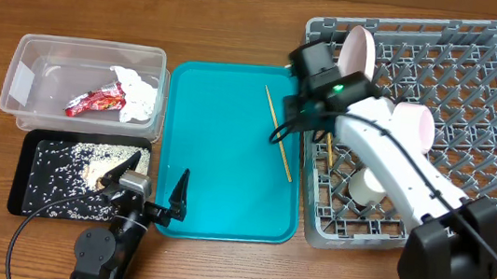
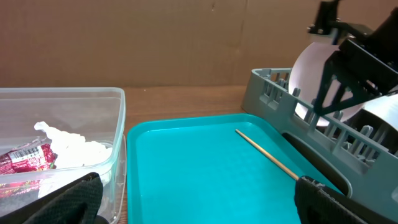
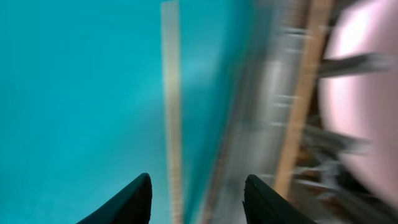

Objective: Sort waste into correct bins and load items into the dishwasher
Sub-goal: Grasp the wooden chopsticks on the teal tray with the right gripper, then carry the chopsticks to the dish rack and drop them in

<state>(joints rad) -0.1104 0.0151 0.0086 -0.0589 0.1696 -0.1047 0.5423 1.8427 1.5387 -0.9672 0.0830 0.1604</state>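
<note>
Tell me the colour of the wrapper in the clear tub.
The wrapper is red with white, best seen overhead.

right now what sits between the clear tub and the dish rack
The teal tray fills that stretch, one chopstick lying on it nearer the dish rack than the clear tub; the overhead view shows it.

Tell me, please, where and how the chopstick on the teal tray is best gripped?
Probably near its middle, from straight above, the right gripper closing across its width. The chopstick lies flat on the tray, thin and diagonal, with bare tray either side of it.
</note>
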